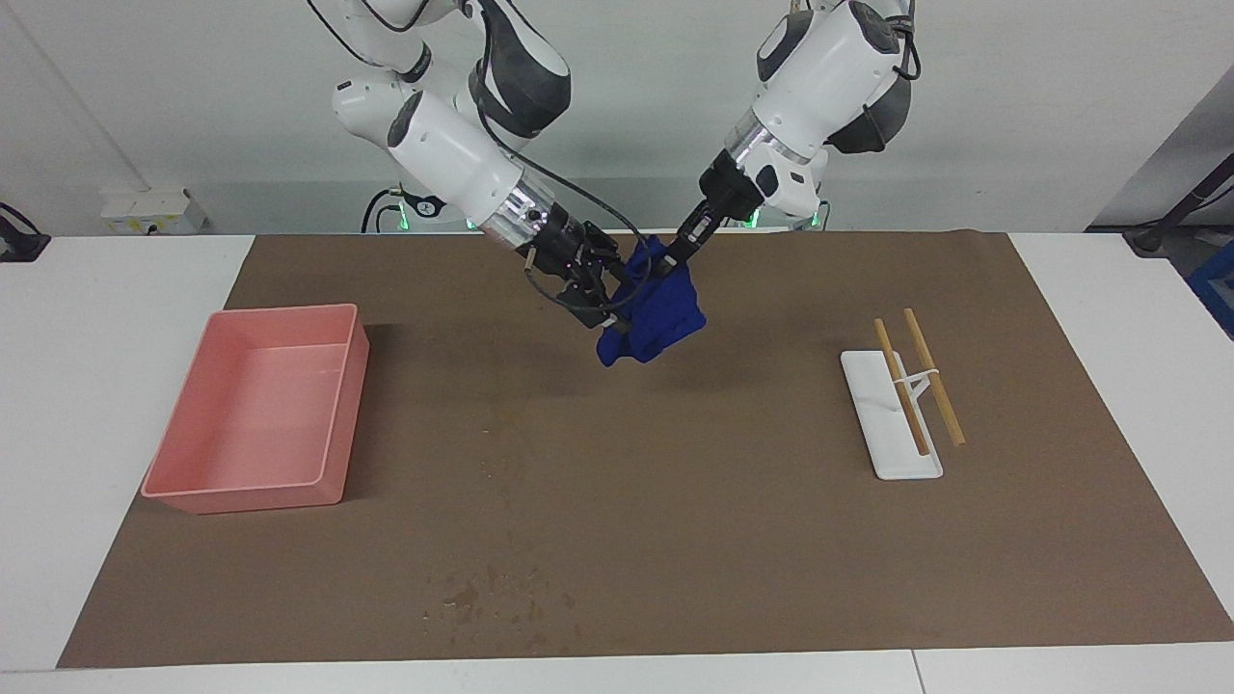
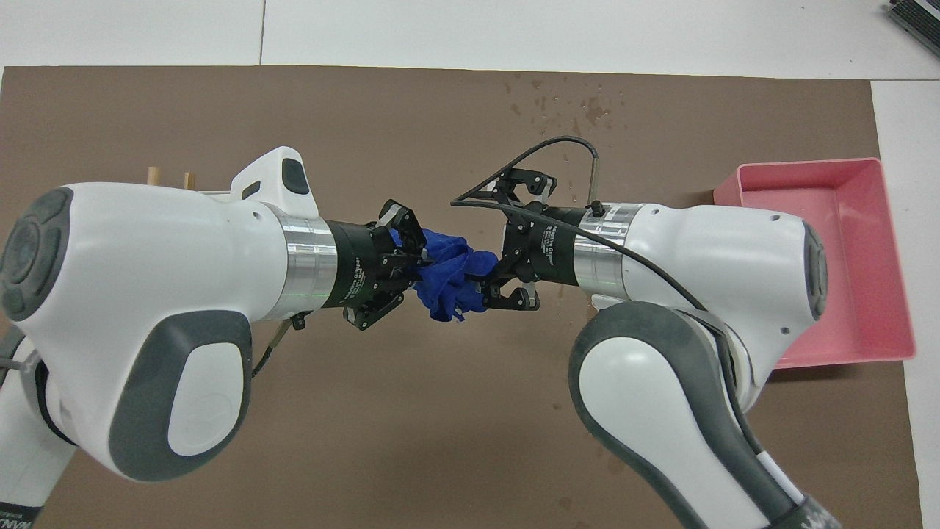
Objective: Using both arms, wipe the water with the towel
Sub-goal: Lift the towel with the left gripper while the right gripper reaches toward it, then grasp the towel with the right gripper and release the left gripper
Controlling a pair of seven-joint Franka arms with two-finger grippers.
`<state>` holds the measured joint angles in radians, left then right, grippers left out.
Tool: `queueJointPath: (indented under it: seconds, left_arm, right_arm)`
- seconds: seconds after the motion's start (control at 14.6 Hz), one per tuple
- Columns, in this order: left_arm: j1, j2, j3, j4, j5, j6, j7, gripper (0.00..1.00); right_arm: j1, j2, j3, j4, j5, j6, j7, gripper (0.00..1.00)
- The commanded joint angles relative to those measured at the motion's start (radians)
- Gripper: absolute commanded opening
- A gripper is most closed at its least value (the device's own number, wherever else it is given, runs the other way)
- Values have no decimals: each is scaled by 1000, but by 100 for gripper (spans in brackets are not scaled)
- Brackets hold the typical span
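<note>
— Count, from the right arm's end of the table to the left arm's?
— One pink tray (image 1: 253, 416); one right gripper (image 1: 605, 306), jaws wide around the towel's edge; one blue towel (image 1: 656, 313), bunched, off the brown mat (image 1: 617, 540), long axis slanting down from the left gripper (image 1: 675, 253), which is clamped on its upper end; one white rack (image 1: 889, 416); two sticks (image 1: 933, 376).
— Water?
— Specks (image 2: 573, 103) farther out.
</note>
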<state>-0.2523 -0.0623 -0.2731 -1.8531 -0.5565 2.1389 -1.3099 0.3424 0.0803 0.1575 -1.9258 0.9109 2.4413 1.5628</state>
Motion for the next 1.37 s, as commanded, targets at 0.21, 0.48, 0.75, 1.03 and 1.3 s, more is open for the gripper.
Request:
queueJointPath:
  seconds: [0.21,0.48,0.75,1.03,1.3]
  left_arm:
    - [-90,-10,17,-43,-29,143,-81,0]
    - [-114,-20,17,-81,-29,200,-103,0]
    - [-114,-19,17,-80,-29,203,-101,0]
    - [-114,-16,17,-80,-29,231,-103,0]
    - [-113,-16,18,-80,-26,231,-92,0]
  right_arm:
    - [32,9,-1,-2,31,24,3,100]
    - [36,13,-1,-2,29,38,-39,100]
    - [35,13,-1,-1,29,31,-139,22]
    - [35,13,-1,-1,29,19,-162,0]
    - [35,13,-1,1,29,16,-176,0]
